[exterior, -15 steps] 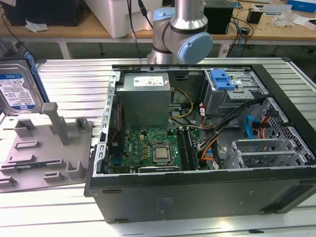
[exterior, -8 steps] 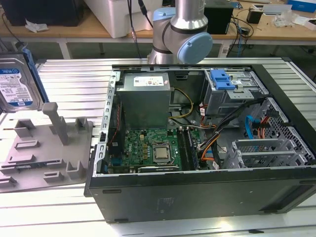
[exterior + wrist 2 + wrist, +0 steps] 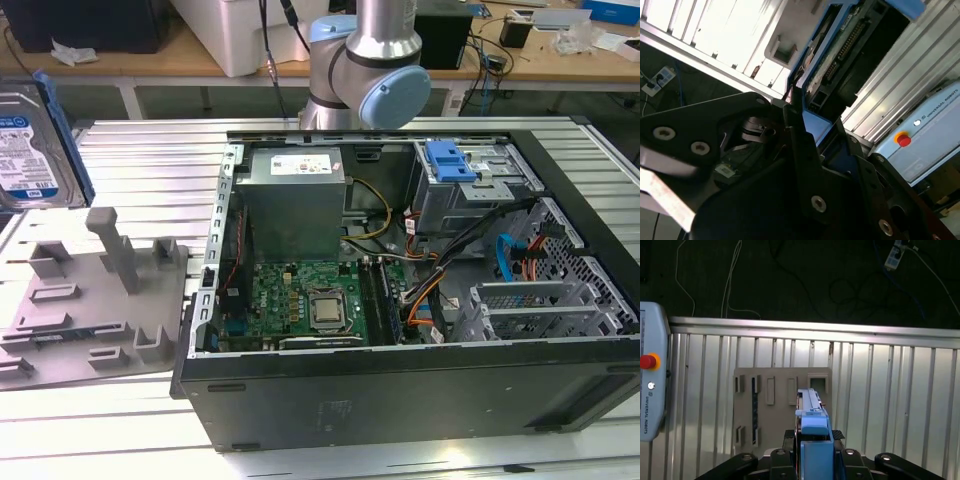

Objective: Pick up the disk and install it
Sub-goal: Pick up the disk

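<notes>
- Your tool [image 3: 815, 436] is clamped on the disk [image 3: 30, 140]. In the first wrist view the black fingers [image 3: 790, 442] sit hard against either side of the disk's blue rail, with no gap to be seen.
- The disk hangs clear of the surface [image 3: 150, 170] at the exterior view's far left, standing on edge with its white-and-blue label facing the camera.
- In the first wrist view the grey fixture [image 3: 782, 405] lies on the surface straight below the tool, and those of its slots that show hold only a thin dark strip. In the exterior view the fixture likewise holds only that strip.
- Judged from that, the pick-up half of your task is done: the disk is off its rest and carried by the tool.
- The install half is not done. The open computer case [image 3: 400, 400] sits toward the exterior view's right, well apart from the disk.
- Inside the case, the grey drive cage [image 3: 470, 200] with the blue bracket [image 3: 450, 160] on top stands at the far right. Nothing of the disk is in or near it.
- Whether the cage's bay is free you cannot tell from here.
</notes>
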`<state>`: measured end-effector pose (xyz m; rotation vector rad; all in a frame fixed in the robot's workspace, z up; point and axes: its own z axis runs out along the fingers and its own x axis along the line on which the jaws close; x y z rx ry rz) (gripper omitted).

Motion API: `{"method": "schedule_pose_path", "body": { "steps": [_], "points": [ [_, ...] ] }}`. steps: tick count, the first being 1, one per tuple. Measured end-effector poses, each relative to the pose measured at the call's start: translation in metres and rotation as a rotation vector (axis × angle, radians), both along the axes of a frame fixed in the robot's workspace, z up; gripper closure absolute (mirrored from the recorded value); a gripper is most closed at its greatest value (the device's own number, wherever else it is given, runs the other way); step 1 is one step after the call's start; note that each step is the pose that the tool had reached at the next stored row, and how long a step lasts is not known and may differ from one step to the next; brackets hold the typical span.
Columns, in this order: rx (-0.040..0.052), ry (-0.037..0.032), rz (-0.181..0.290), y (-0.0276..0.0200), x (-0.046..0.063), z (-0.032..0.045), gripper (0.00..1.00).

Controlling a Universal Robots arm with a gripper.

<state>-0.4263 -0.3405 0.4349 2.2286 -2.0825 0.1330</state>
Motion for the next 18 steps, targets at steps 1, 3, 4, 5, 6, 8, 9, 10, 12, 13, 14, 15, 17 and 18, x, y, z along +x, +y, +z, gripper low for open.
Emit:
{"method": "schedule_pose_path", "body": {
  "steps": [1,3,4,5,6,8,9,10,12,13,14,15,17,18],
  "points": [
    [0.0,0.0,0.0,0.0,0.0,0.0034,0.64],
    [0.0001,-0.0001,0.0,0.0,0.001,0.0138,0.64],
    [0.0,0.0,0.0,0.0,0.002,0.0169,0.64],
    [0.0,0.0,0.0,0.0,0.003,0.0267,0.64],
    [0.0,0.0,0.0,0.0,0.003,0.0321,0.64],
    [0.0,0.0,0.0,0.0,0.004,0.0381,0.64],
    [0.0,0.0,0.0,0.0,0.005,0.0419,0.64],
    [0.0,-0.0001,0.0,0.0,0.005,0.0443,0.64],
    [-0.0002,-0.0003,0.0,0.0,0.006,0.047,0.64],
    [-0.0011,-0.0003,0.0,-0.0001,0.006,0.047,0.64],
    [-0.0015,-0.0001,0.0,-0.0001,0.006,0.0471,0.64],
    [-0.0017,0.0,0.0,-0.0001,0.006,0.0472,0.64],
    [-0.0019,0.0,0.0,0.0,0.006,0.0472,0.64],
    [-0.002,0.0,0.0,0.0,0.006,0.0472,0.64]
  ]
}}
